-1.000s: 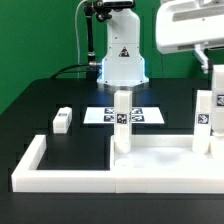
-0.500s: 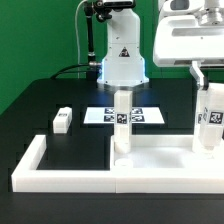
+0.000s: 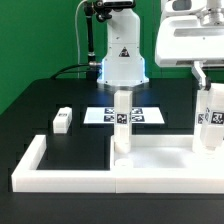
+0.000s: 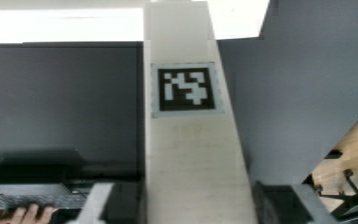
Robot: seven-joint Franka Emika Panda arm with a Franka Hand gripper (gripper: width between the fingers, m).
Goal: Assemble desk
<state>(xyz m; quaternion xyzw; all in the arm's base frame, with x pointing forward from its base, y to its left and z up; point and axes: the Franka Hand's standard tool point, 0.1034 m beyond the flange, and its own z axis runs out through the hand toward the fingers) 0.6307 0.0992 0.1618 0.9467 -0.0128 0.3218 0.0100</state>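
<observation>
While gripping a leg by its upper end, the gripper point(image 3: 207, 79) is working on the desk's second leg.
Its jaws appear to be clamping the smooth, square-sided white plastic leg point(image 3: 211, 120), tagged black-and-white, over the flat tabletop point(image 3: 160, 158) at the exterior view's right. Another leg point(image 3: 122, 120) is standing upright there. Next, probably: keeping it plumb over its socket, then pressing and twisting it in.

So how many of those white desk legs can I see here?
3. The lying leg is at the exterior view's left, the middle leg stands upright, the right leg stands near that view's right edge. A fourth may be hidden.
</observation>
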